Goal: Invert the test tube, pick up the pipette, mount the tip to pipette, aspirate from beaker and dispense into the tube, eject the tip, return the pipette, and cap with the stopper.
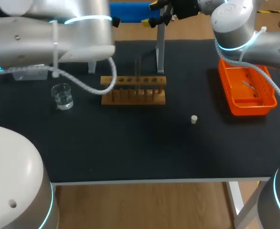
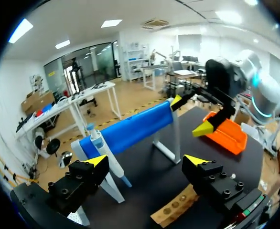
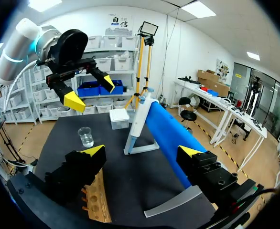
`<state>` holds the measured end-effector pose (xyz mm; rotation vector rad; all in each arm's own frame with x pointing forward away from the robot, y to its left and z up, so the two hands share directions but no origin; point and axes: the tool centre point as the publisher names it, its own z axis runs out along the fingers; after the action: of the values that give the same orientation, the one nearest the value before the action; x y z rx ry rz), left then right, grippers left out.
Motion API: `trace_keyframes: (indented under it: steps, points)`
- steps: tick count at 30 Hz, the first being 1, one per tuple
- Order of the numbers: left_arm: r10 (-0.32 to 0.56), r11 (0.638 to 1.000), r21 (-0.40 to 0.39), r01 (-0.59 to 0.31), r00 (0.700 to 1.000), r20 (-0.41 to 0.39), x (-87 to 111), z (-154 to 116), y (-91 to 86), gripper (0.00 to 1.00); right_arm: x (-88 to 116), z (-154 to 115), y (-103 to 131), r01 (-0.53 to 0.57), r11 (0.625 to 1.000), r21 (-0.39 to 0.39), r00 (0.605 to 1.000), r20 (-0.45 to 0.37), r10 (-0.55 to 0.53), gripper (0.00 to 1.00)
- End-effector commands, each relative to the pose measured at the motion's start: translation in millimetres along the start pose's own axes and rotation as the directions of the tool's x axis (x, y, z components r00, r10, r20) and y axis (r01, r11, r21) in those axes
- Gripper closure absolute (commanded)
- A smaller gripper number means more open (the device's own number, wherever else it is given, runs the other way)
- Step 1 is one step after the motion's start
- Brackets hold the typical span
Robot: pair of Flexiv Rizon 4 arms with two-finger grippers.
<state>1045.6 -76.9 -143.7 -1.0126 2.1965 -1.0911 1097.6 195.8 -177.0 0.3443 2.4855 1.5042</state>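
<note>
Black table [image 1: 130, 152] lies under the left gripper [image 2: 147, 162] and right gripper [image 3: 141, 151], jaws spread and empty, facing the pipette [image 3: 137, 119] ahead, probably poised for picking it up.

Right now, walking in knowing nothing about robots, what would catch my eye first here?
Likely the two open grippers with bright yellow tips, left gripper and right gripper, raised facing each other above the back of the black table. Then the orange tray at the table's right side, and the wooden rack in the middle, with a glass beaker to its left and a small white stopper lying alone to its right.
</note>
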Motion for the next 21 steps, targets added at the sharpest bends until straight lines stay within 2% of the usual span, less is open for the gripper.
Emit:
trace_keyframes:
  steps: [1,8,12,13,15,18,21]
  points:
    - [0.135,0.976,0.210,-0.066,0.933,-0.332,-5.3,-8.6,9.2,0.00,-1.3,-0.2,0.5,-0.001,1.000,0.004,1.000,-0.003,0.001,0.00]
    - [0.135,0.976,0.210,-0.066,0.933,-0.332,-5.3,-8.6,9.2,0.00,-1.3,-0.2,0.5,-0.001,1.000,0.004,1.000,-0.003,0.001,0.00]
    - [0.250,0.946,0.290,-0.143,0.893,-0.375,9.6,-10.1,6.9,0.00,-1.3,-0.2,0.5,-0.001,1.000,0.004,1.000,-0.003,0.001,0.00]
    - [0.279,0.932,0.331,-0.149,0.877,-0.391,13.2,-11.7,6.5,0.00,-1.3,-0.2,0.5,-0.001,1.000,0.004,1.000,-0.003,0.001,0.00]
    - [0.346,0.911,0.365,-0.192,0.838,-0.423,22.4,-12.9,6.1,0.00,-1.3,-0.2,0.5,-0.001,1.000,0.004,1.000,-0.003,0.001,0.00]
    - [0.394,0.895,0.385,-0.225,0.804,-0.446,32.9,-12.7,7.6,0.00,-1.3,-0.2,0.5,-0.001,1.000,0.004,1.000,-0.003,0.001,0.00]
    - [0.404,0.895,0.379,-0.236,0.789,-0.463,40.0,-10.2,11.4,0.00,-1.3,-0.2,0.5,-0.001,1.000,0.004,1.000,-0.003,0.001,0.00]
